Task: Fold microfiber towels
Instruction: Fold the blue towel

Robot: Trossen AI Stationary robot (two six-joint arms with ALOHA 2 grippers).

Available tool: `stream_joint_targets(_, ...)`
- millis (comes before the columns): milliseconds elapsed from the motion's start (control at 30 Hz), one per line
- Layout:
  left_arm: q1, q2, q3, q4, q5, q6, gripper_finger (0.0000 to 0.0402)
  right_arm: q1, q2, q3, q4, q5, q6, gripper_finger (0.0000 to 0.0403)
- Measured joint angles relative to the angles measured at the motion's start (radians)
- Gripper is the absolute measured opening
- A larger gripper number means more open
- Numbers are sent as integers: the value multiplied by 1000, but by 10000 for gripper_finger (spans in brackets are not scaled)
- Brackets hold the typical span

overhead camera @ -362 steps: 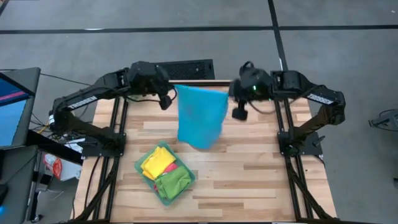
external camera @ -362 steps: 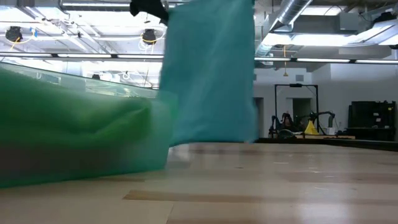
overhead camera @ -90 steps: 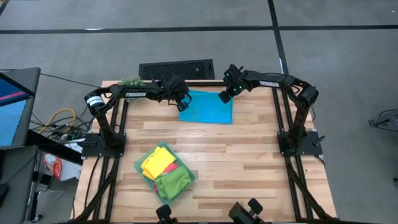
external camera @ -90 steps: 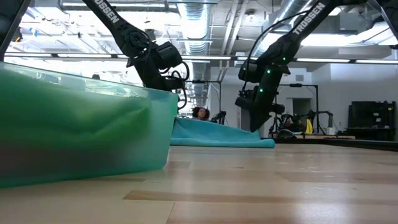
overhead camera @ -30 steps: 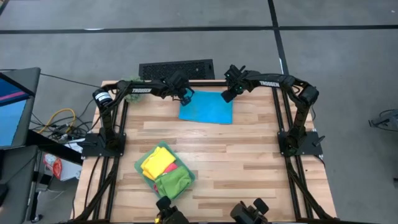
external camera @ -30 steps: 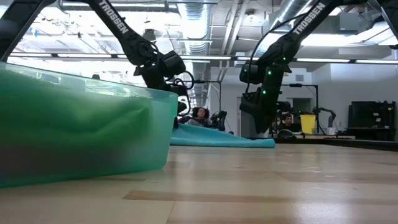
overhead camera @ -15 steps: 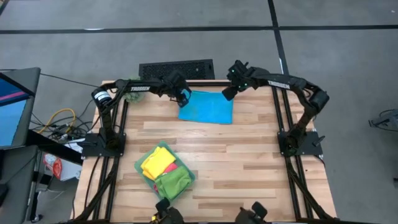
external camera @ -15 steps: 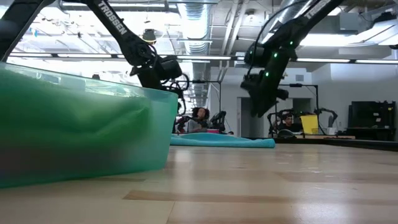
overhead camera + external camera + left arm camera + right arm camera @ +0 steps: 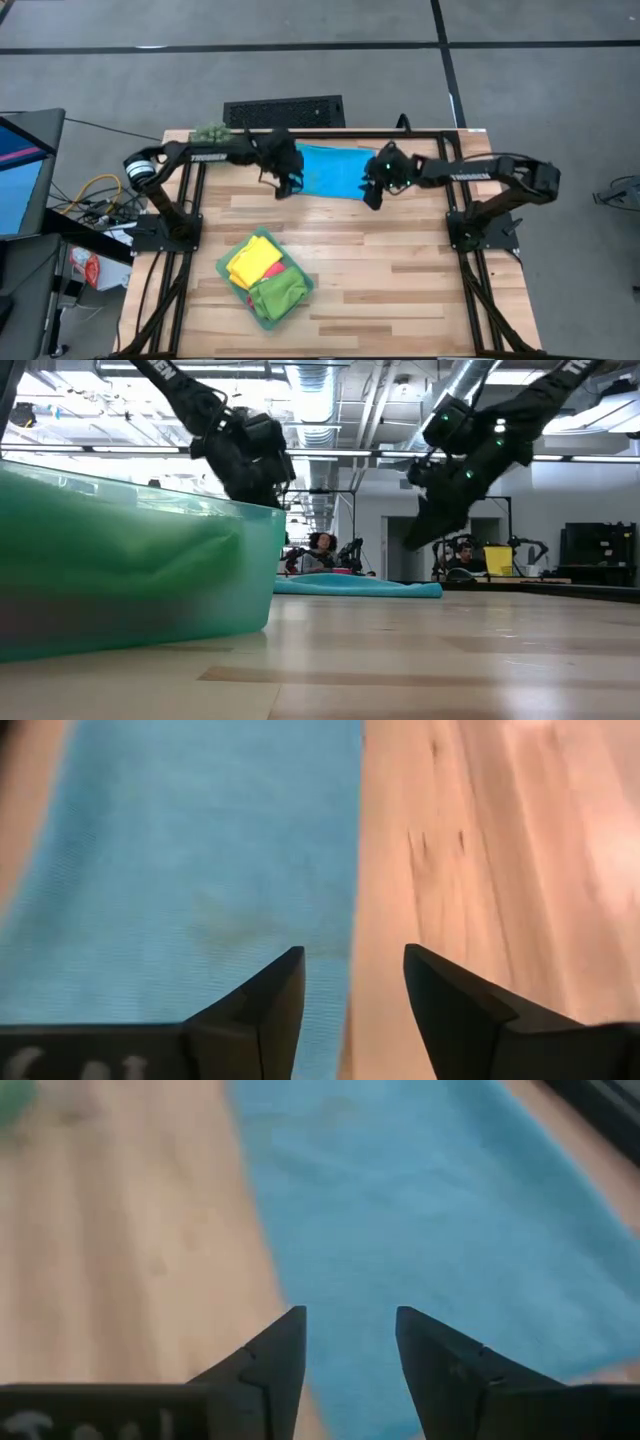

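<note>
A bright blue microfiber towel (image 9: 335, 170) lies flat on the table's far middle; it also shows in the low view (image 9: 360, 586) and both wrist views (image 9: 200, 850) (image 9: 430, 1230). My left gripper (image 9: 283, 187) (image 9: 350, 955) hangs open above the towel's near left corner, straddling its near edge without touching. My right gripper (image 9: 368, 195) (image 9: 350, 1312) hangs open above the near right corner, also clear of the cloth. Yellow (image 9: 252, 263), pink and leaf green (image 9: 278, 295) towels lie bunched in the tray.
The teal tray (image 9: 228, 262) stands at the near left and fills the low view's left side (image 9: 130, 560). A spiky green plant ball (image 9: 210, 131) sits at the far left corner. A black keyboard (image 9: 283, 110) lies beyond the far edge. Bare wood spans the near right.
Both grippers have left the blue towel's far corners and swung toward the table's near edge, dropping low and tipping, to hang over its near corners. The towel hung between them before and now lies flat.
</note>
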Motion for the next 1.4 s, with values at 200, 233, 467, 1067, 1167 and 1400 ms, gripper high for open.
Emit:
stream_joint_targets(200,-37,1,-169,271,-141,-105,153,54,42,-79,82,169,70,162)
stream_joint_targets(233,-34,1,-186,294,-153,-125,150,54,54,-83,89,167,77,157)
stream_joint_targets(467,-32,1,-253,326,-163,-174,132,70,126,-111,103,162,134,132)
stream_joint_targets(1067,-36,-1,-374,388,-253,-182,123,91,153,-119,112,162,173,123)
stream_joint_targets(1167,-40,-1,-369,380,-254,-201,123,104,129,-122,96,152,176,123)
stream_joint_targets(1400,-53,0,-358,368,-260,-176,123,142,-31,-120,104,161,101,124)
